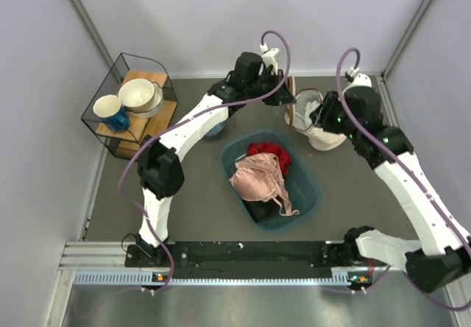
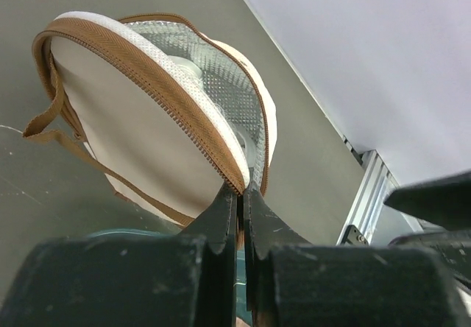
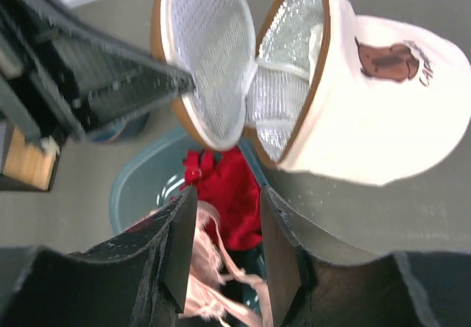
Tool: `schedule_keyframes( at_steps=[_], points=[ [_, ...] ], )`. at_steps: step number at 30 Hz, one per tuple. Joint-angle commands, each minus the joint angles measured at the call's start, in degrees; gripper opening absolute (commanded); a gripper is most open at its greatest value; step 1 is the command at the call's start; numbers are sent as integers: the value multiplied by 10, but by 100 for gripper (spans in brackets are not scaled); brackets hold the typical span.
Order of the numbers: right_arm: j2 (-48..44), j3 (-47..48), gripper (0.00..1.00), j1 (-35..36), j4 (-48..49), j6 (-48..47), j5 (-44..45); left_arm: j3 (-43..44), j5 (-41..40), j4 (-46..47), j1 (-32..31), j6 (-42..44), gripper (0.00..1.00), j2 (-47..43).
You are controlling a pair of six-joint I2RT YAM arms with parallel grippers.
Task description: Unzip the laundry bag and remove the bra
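Note:
The cream laundry bag (image 1: pixel 324 132) lies on its side at the back, its round lid (image 3: pixel 206 54) swung open and its mesh inside showing. My left gripper (image 1: pixel 285 95) is shut on the brown zipper band (image 2: pixel 221 146) at the lid's rim (image 2: pixel 241 188). My right gripper (image 1: pixel 321 115) hovers beside the bag's mouth, open and empty (image 3: pixel 224 246). The pale pink bra (image 1: pixel 259 180) lies in the teal tub (image 1: pixel 310 194), over a red cloth (image 1: pixel 269 152). It also shows in the right wrist view (image 3: pixel 210 272), below the fingers.
A black wire rack (image 1: pixel 99 132) at the back left holds a blue mug (image 1: pixel 110 112) and a white bowl (image 1: pixel 138 95). Walls close in the table at the back and on both sides. A metal rail (image 1: pixel 243 277) runs along the near edge.

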Motion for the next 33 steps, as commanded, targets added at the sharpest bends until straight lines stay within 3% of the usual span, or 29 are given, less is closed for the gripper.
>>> schedule_keyframes(
  at_steps=[1,8,14,19,24,33],
  points=[
    [100,86,39,-30,28,-2,-55,13,23,10,-1,3,0,-28],
    [207,166,38,-56,49,7,-82,23,33,-4,-3,11,0,-52],
    [261,102,37,-113,87,43,-135,42,61,8,-2,-10,0,-48],
    [273,77,37,-124,82,31,-105,76,74,9,-4,-19,0,-48],
    [276,63,39,-129,70,17,-80,58,99,13,-4,-23,0,-67],
    [277,-11,71,-129,67,9,-64,-85,93,72,-4,-31,0,-97]
  ],
)
